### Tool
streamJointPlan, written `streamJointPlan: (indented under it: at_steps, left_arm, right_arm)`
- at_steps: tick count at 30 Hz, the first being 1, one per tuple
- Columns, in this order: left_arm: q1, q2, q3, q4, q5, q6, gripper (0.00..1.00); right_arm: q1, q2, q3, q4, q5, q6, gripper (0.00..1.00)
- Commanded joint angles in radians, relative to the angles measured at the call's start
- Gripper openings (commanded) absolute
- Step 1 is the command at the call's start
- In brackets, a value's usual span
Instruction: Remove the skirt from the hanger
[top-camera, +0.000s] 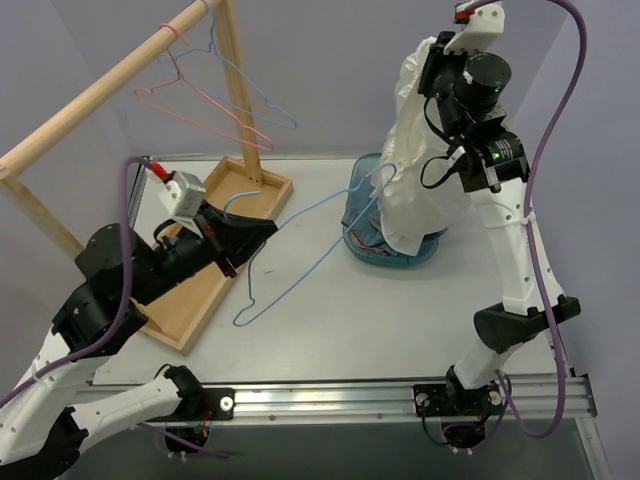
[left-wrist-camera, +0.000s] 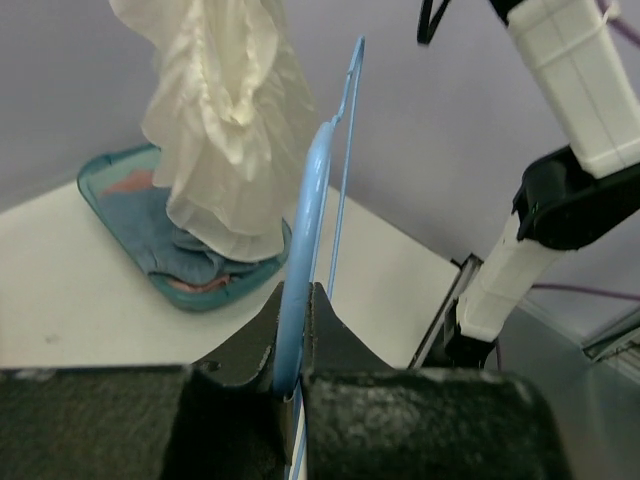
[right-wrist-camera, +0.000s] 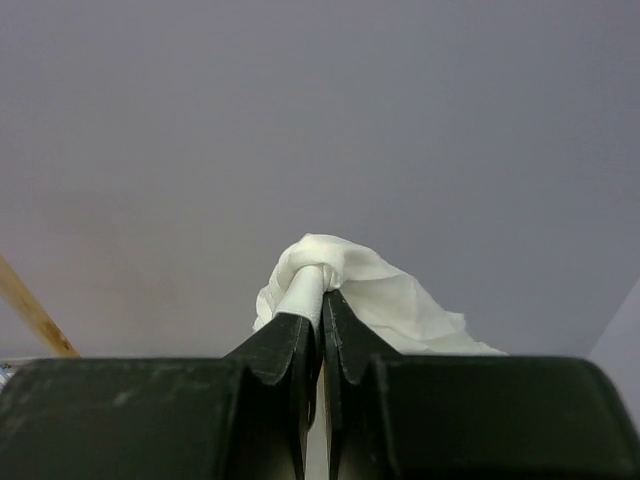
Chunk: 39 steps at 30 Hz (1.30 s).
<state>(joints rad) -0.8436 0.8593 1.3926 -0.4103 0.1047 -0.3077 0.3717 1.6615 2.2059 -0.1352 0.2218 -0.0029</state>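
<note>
The white skirt (top-camera: 415, 170) hangs bunched from my right gripper (top-camera: 436, 52), which is raised high and shut on the skirt's top edge; in the right wrist view the cloth (right-wrist-camera: 375, 290) bulges over the gripper (right-wrist-camera: 322, 297). The skirt's hem hangs down to the teal basket (top-camera: 362, 248). My left gripper (top-camera: 243, 243) is shut on the light-blue wire hanger (top-camera: 300, 270), high over the table. The hanger's far end reaches the skirt's left side; I cannot tell whether they touch. In the left wrist view the hanger (left-wrist-camera: 312, 190) rises from the gripper (left-wrist-camera: 300, 292), with the skirt (left-wrist-camera: 225, 120) to its left.
The teal basket (left-wrist-camera: 105, 172) holds blue and pink clothes. A wooden rack (top-camera: 110, 85) stands at the back left with a pink hanger (top-camera: 190, 110) and a blue hanger (top-camera: 262, 105) on its bar. Its wooden tray base (top-camera: 205, 300) lies under my left arm.
</note>
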Motion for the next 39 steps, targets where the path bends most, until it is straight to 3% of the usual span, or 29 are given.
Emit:
streamJointPlan:
  at_steps: [1,3,10,13,21,27,33,39]
  left_arm:
    - [-0.003,-0.002,-0.015,-0.035,0.055,-0.016,0.02]
    - [-0.003,-0.009,-0.035,-0.042,0.053,-0.005,0.02]
    - [-0.003,-0.057,-0.038,-0.105,0.03,0.042,0.02]
    - [-0.002,-0.063,-0.04,-0.131,0.012,0.053,0.02]
    - [-0.002,-0.036,-0.044,-0.107,0.036,0.032,0.02]
    - [-0.003,-0.032,-0.037,-0.105,0.038,0.024,0.02]
    - [-0.002,-0.025,-0.037,-0.096,0.047,0.016,0.02]
    - [-0.002,-0.025,-0.032,-0.105,0.039,0.021,0.02]
  right_arm:
    - [-0.01,0.032,0.067,0.125,-0.027,-0.045,0.0]
    - [-0.013,0.044,0.051,0.156,-0.009,-0.048,0.0]
    - [-0.025,-0.049,-0.355,0.319,0.034,-0.032,0.0]
    - [-0.046,-0.086,-0.419,0.345,0.037,-0.016,0.0]
    - [-0.105,-0.173,-0.352,0.339,0.131,-0.06,0.0]
    - [-0.129,-0.181,-0.304,0.286,0.119,-0.112,0.0]
    - [-0.148,-0.167,-0.383,0.287,-0.068,-0.01,0.0]
    - [-0.12,-0.134,-0.445,0.316,-0.153,0.05,0.0]
